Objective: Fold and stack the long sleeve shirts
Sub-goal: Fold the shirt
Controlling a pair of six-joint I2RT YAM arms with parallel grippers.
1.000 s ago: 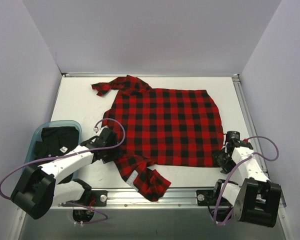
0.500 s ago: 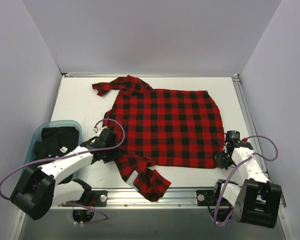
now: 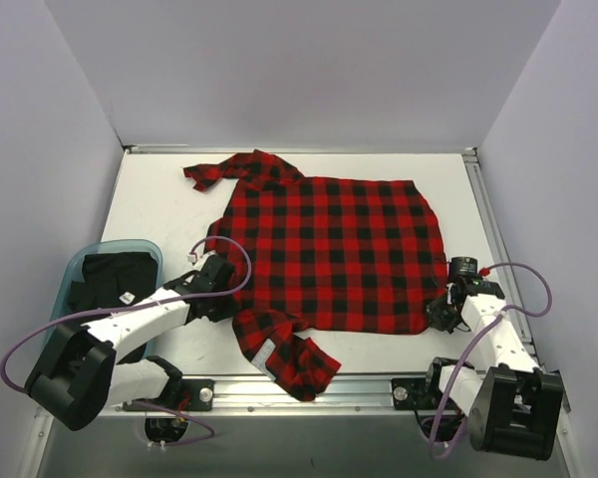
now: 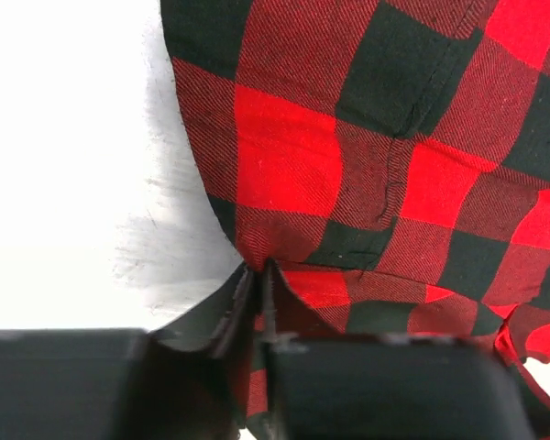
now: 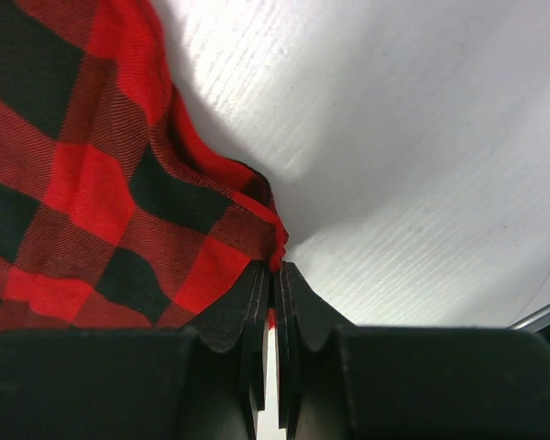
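Left gripper [image 4: 257, 273] and right gripper [image 5: 277, 268] both pinched tight on edges of red-and-black checked flannel shirt [image 3: 339, 249]; right's thin corner bite could slip under pull.

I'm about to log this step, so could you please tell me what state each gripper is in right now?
Left gripper: closed, pinching the flannel shirt at its edge.
Right gripper: closed, pinching the flannel shirt at its corner.

A white table [image 3: 154, 204] carries a red-and-black check shirt [image 3: 329, 249] — centre of frame. A teal bin [image 3: 130, 245] sits lower left.
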